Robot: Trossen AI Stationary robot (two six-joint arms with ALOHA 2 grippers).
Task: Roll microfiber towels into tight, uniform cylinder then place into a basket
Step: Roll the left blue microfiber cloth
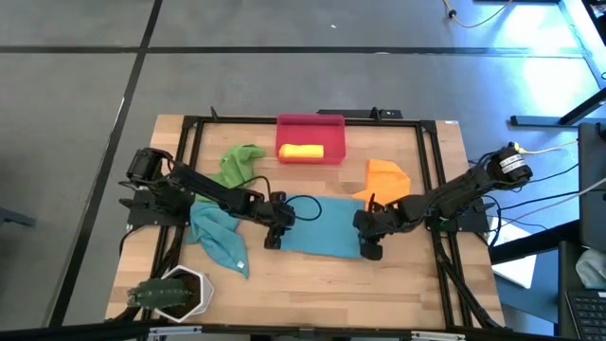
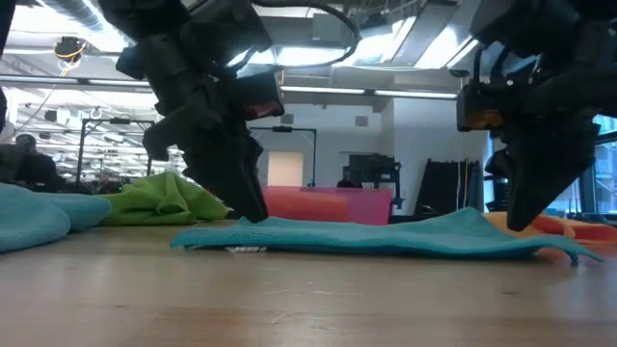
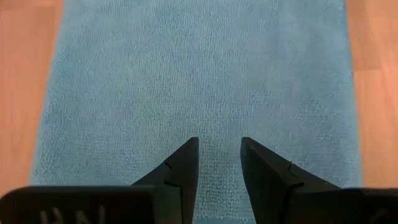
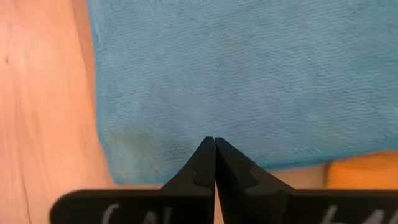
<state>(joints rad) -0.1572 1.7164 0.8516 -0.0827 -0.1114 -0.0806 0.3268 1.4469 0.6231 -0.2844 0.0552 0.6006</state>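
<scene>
White hexagonal pot (image 1: pixel 180 289) with green plant at the wooden table's (image 1: pixel 322 284) near-left corner.

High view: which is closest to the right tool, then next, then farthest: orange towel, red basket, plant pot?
From the right tool:
1. Orange towel, just behind it.
2. Red basket, at the back middle.
3. Plant pot, front left corner.
</scene>
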